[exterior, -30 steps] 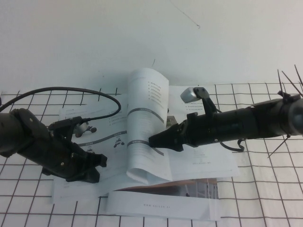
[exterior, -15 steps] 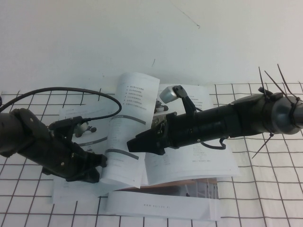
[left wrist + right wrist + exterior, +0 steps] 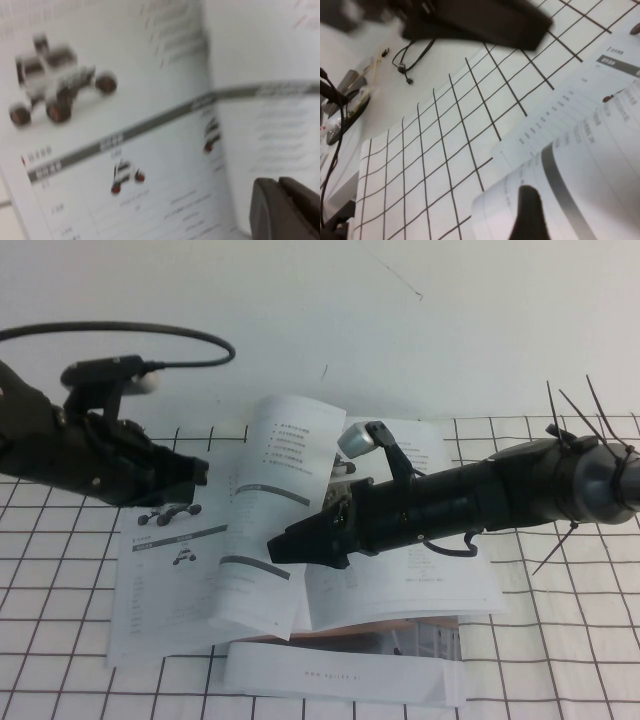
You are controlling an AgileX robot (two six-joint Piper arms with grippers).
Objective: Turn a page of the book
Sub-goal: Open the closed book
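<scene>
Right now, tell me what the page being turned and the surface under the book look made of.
The page: thin matte paper, judging by how it arches over the book under the right gripper. The table cover: probably cloth or a printed sheet, white and matte with a black grid; uncertain. The left gripper hovers above the book's left half.

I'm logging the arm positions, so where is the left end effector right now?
In the high view the left end effector is lifted at the far left of the book, above its left-hand leaf, while the right end effector rests against the page at the middle.
</scene>
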